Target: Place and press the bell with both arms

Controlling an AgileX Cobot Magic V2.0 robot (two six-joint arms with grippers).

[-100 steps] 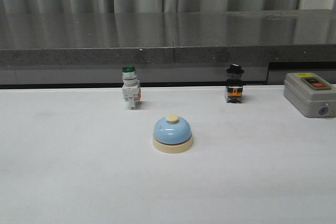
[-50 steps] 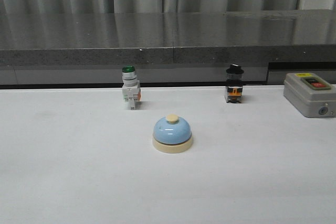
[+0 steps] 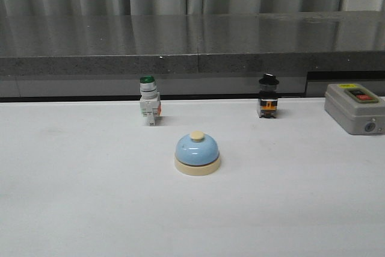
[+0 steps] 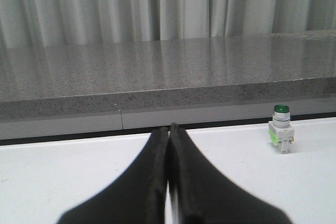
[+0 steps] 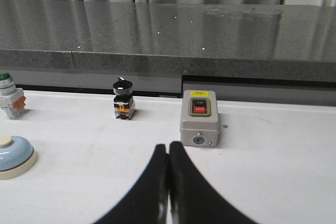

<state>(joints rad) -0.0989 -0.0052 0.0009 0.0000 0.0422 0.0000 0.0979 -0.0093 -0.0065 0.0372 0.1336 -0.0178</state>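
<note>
The light-blue bell [image 3: 197, 153] with cream base and cream button stands upright near the middle of the white table in the front view. It also shows at the edge of the right wrist view [image 5: 14, 156]. Neither arm appears in the front view. My left gripper [image 4: 168, 129] is shut and empty, low over the table; the bell is out of its view. My right gripper [image 5: 168, 147] is shut and empty, with the bell well off to its side and the grey box just beyond its tips.
A green-capped white push-button switch [image 3: 149, 102] stands behind the bell to the left. A black-knobbed switch [image 3: 268, 97] stands behind to the right. A grey box with red and black buttons [image 3: 355, 108] sits at the far right. A dark stone ledge [image 3: 192, 40] runs along the back.
</note>
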